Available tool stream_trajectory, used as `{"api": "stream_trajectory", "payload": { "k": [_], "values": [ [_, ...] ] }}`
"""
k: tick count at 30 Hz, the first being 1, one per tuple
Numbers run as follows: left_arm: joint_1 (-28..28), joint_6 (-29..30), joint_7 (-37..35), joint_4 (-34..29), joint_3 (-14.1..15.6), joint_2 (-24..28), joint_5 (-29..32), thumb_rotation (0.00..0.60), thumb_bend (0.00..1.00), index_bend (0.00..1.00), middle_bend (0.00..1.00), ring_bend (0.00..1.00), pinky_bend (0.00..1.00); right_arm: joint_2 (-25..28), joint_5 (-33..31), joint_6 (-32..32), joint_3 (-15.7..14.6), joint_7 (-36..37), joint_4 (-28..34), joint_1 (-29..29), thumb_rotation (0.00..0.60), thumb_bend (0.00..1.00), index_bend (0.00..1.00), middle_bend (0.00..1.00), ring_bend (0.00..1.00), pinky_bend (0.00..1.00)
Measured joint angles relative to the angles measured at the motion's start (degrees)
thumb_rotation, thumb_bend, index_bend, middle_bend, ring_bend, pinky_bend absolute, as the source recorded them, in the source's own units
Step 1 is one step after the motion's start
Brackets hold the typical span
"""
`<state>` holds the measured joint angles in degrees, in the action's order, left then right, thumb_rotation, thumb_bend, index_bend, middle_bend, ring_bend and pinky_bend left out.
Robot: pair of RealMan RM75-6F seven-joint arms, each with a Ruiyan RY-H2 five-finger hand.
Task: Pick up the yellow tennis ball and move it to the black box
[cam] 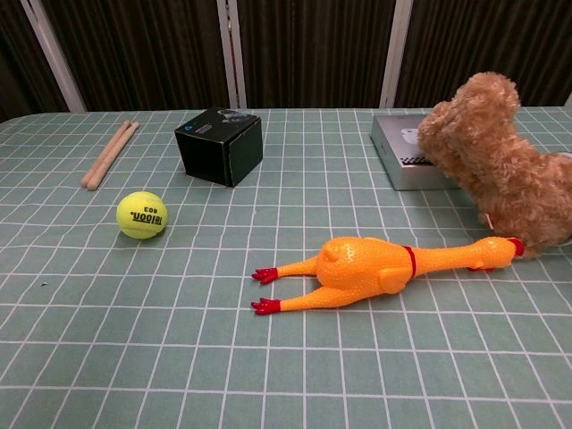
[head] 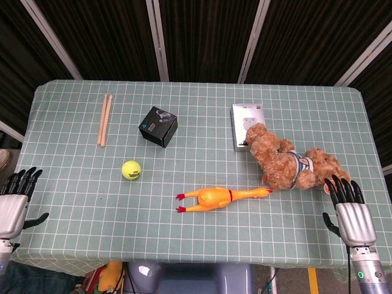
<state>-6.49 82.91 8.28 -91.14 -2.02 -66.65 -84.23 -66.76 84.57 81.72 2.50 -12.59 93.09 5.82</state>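
Tablecloth (head: pixel 202 239) in green check is taken as landmark; all items are laid on it. Yellow tennis ball (head: pixel 131 169) (cam: pixel 141 214) is placed left of cloth centre, untouched, apart from everything. Black box (head: pixel 158 126) (cam: pixel 220 146) is set just beyond the ball, toward the far edge and slightly right, not touching it. Wooden sticks (head: pixel 105 119) (cam: pixel 109 154) are laid at the far left of the cloth. Rubber chicken (head: pixel 217 198) (cam: pixel 375 270) is stretched near cloth centre, its beak end at the teddy bear (head: pixel 289 160) (cam: pixel 500 161) on the right side. Grey box (head: pixel 245 124) (cam: pixel 407 152) is partly covered by the bear. Left hand (head: pixel 15 205) is held at the near left cloth edge, fingers spread, nothing held. Right hand (head: pixel 350 214) is held at the near right edge, fingers extended and apart, nothing held, close to the bear.
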Motion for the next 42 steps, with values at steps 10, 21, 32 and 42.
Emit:
{"api": "stream_trajectory", "payload": {
  "k": [10, 21, 32, 42],
  "values": [
    [-1.5, -3.6, 0.7, 0.1, 0.2, -0.4, 0.7, 0.6, 0.08, 0.0, 0.06, 0.0, 0.1, 0.6, -0.1, 0.5, 0.1, 0.8, 0.3, -0.3, 0.6, 0.4, 0.0, 0.0, 0.0, 0.0],
    [-7.0, -7.9, -1.4, 7.8, -1.1, -6.7, -1.6, 0.6, 0.37, 0.5, 0.62, 0.35, 0.56, 1.0, -1.3, -1.7, 0.7, 2.9, -0.3, 0.7, 0.6, 0.4, 0.0, 0.0, 0.0, 0.0],
    [-15.4, -18.1, 2.7, 12.3, -3.5, -13.7, -0.1, 0.6, 0.39, 0.58, 0.7, 0.4, 0.58, 2.3, -1.2, -2.6, 0.8, 6.3, -0.5, 1.2, 0.6, 0.4, 0.0, 0.0, 0.0, 0.0],
    [-20.1, -24.4, 7.2, 13.0, -4.0, -18.3, 3.3, 0.6, 0.31, 0.51, 0.69, 0.41, 0.58, 3.3, -1.5, -3.5, 1.1, 9.4, -1.1, 1.6, 0.6, 0.4, 0.0, 0.0, 0.0, 0.0]
  ]
}}
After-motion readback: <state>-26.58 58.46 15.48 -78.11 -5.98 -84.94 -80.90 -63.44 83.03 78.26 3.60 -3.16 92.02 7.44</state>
